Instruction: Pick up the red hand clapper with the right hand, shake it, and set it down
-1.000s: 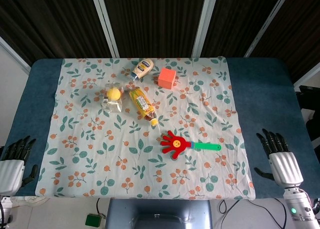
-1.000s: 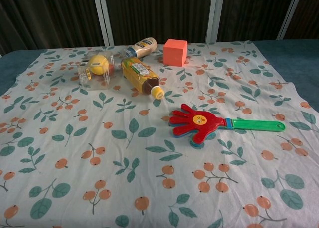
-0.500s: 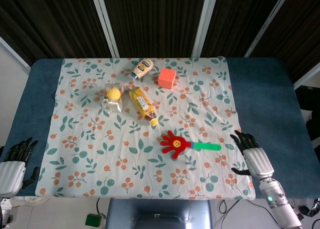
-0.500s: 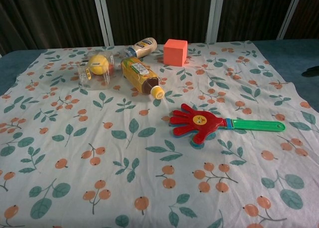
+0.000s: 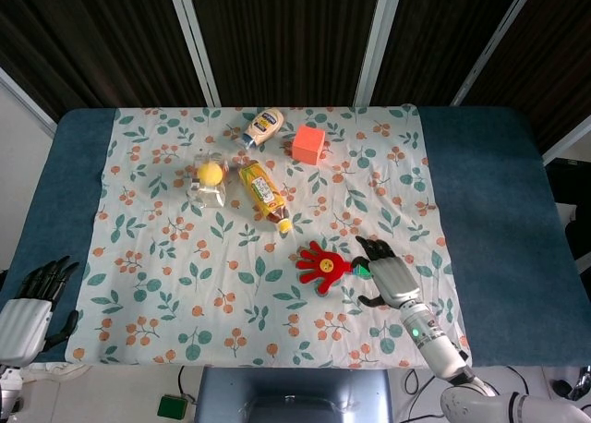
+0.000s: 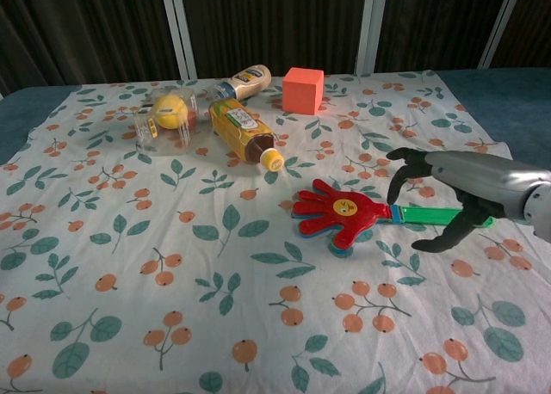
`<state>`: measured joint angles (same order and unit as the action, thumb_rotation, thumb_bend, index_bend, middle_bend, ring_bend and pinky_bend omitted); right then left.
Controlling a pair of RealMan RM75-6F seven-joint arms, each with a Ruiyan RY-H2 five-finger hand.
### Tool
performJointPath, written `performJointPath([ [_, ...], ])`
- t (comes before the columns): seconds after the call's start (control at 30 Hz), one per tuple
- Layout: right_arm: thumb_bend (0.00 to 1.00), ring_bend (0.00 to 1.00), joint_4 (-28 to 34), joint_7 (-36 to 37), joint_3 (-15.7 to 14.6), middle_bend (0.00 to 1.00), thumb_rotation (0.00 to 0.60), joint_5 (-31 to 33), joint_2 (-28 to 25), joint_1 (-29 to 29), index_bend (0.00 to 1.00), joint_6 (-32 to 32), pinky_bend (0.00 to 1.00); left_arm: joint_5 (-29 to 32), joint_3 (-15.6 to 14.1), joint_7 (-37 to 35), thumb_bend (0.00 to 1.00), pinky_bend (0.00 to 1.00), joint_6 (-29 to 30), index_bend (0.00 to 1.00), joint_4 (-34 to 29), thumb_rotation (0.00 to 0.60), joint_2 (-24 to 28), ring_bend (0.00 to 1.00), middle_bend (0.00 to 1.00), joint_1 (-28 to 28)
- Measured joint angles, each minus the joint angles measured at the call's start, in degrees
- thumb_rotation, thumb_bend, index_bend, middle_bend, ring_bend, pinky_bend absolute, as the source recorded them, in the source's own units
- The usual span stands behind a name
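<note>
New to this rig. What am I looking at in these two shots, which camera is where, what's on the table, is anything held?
It is a two-armed robot with human-like hands, steered by a person. One picture looks down from its head, the other looks forward from its chest.

On the floral cloth lie a red hand clapper with a green handle, a tea bottle, a mayonnaise bottle, an orange cube and a yellow ball in a clear box.

The right hand hovers over the clapper's handle, fingers spread, holding nothing. The left hand hovers above the table's near corner, open too. Nothing is held.
</note>
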<state>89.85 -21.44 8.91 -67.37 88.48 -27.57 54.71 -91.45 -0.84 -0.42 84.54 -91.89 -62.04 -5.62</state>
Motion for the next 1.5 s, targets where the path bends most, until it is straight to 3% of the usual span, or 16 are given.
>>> performJointPath([
  [0.17, 0.33, 0.00, -2.8, -2.3, 0.5, 0.00, 0.600, 3.8, 2.5, -1.5, 0.49, 0.2, 0.00, -0.3, -0.2, -0.3, 0.45, 0.11, 0.8, 0.00, 0.0, 0.600, 0.3, 0.00, 0.00, 0.4],
  [0.7, 0.40, 0.00, -9.0, -0.4, 1.3, 0.00, 0.600, 7.0, 4.6, -3.5, 0.55, -0.2, 0.00, -0.4, -0.4, 0.0, 0.45, 0.11, 0.8, 0.00, -0.1, 0.600, 0.3, 0.00, 0.00, 0.5],
  [1.5, 0.40, 0.00, -9.9, 1.8, 0.1, 0.00, 0.600, 7.1, 4.6, -3.7, 0.59, 1.1, 0.00, -0.7, -0.6, 0.3, 0.45, 0.11, 0.8, 0.00, -0.3, 0.600, 0.3, 0.00, 0.00, 0.5],
])
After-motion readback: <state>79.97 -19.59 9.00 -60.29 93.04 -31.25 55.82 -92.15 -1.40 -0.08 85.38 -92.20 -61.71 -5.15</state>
